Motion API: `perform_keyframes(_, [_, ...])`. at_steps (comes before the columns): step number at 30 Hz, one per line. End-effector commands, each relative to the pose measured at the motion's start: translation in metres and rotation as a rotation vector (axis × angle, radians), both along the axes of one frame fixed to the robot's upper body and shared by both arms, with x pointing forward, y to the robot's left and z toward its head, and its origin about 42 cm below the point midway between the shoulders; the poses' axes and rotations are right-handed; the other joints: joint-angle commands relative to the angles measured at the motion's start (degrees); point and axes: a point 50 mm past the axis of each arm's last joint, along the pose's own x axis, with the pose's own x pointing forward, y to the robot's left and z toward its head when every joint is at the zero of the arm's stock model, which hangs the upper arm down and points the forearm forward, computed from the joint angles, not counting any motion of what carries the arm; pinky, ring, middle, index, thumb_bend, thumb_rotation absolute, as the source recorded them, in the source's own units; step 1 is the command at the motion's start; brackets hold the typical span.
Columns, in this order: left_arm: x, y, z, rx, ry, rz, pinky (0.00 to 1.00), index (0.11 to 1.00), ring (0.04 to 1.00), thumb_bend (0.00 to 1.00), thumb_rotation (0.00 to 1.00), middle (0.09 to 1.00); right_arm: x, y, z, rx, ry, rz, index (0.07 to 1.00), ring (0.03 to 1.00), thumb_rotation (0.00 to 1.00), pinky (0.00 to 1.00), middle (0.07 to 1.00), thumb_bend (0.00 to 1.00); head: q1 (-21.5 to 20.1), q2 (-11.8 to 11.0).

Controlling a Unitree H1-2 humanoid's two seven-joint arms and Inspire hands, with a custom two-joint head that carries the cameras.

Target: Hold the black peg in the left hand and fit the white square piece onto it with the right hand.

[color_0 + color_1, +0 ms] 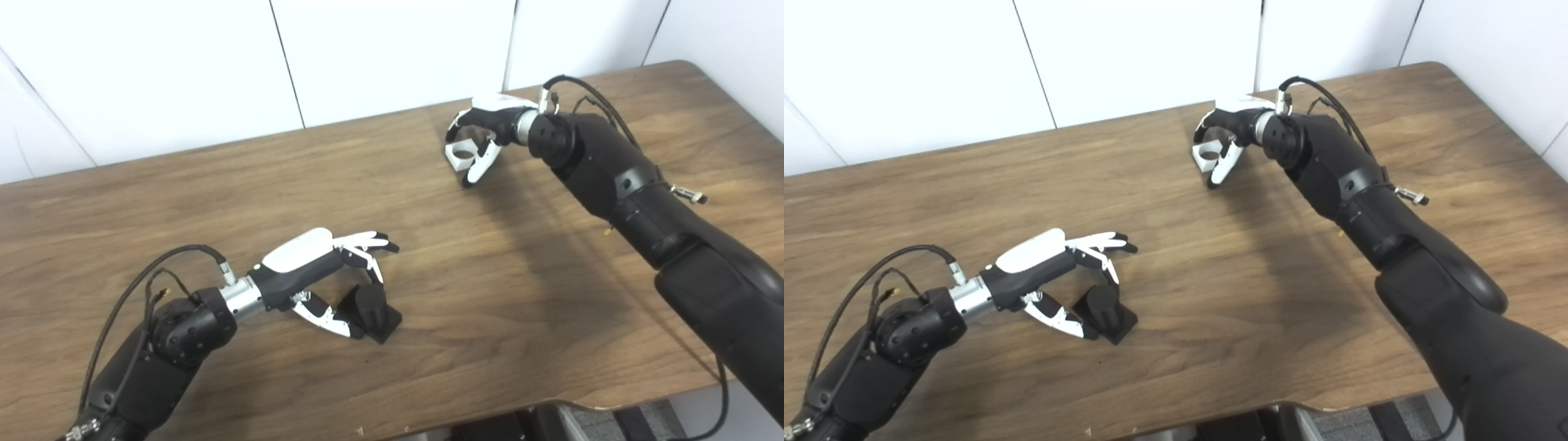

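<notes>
Black peg (pixel 372 308), one, between spread left hand (pixel 318 275) fingers; right hand (pixel 484 131) fingers clasp one white square piece (pixel 461 154).

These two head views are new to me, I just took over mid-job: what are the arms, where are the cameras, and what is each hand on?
Both pictures come from two cameras side by side on the robot's head, looking down at a wooden table. The black arms entering from below are the robot's own. The left hand has its fingers apart around the black peg, which stands upright on its square base on the table, not lifted. The right hand, at the far side, is curled around the white square piece, which has a round hole; whether it is lifted is unclear.
</notes>
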Motion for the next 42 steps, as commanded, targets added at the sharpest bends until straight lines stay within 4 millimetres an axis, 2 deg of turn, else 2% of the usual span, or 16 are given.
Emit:
perform_keyframes(1, [-0.002,0.016,-0.016,0.125,0.037,0.012,0.89,0.494,0.96,0.52,0.08,0.913,0.007,0.003,0.025,-0.01,-0.08,0.036,0.785,0.946,0.18,0.92,0.946,0.71,0.04,0.05])
perform_keyframes(10, [-0.004,0.016,-0.016,0.121,0.039,0.01,0.9,0.493,0.959,0.52,0.08,0.912,0.006,-0.01,0.027,-0.017,-0.075,0.022,0.776,0.939,0.18,0.9,0.943,0.7,0.03,0.36])
perform_keyframes(15, [-0.004,0.017,-0.016,0.119,0.039,0.011,0.9,0.493,0.958,0.52,0.08,0.91,0.006,-0.017,0.028,-0.012,-0.071,0.005,0.772,0.948,0.19,0.93,0.947,0.71,-0.08,0.42])
perform_keyframes(25, [-0.006,0.015,-0.015,0.117,0.043,0.004,0.91,0.493,0.965,0.52,0.08,0.915,0.005,-0.016,0.029,-0.017,-0.071,0.005,0.767,0.946,0.2,0.93,0.944,0.7,0.29,0.91])
perform_keyframes(32, [-0.006,0.015,-0.016,0.113,0.046,0.005,0.9,0.493,0.96,0.52,0.08,0.913,0.005,-0.014,0.022,-0.017,-0.089,0.021,0.703,0.908,0.18,0.81,0.902,0.71,0.39,1.11])
perform_keyframes(42, [-0.007,0.015,-0.017,0.119,0.048,0.002,0.9,0.494,0.963,0.52,0.08,0.916,0.005,-0.014,0.019,-0.012,-0.108,0.029,0.643,0.892,0.18,0.8,0.879,0.69,0.91,1.27])
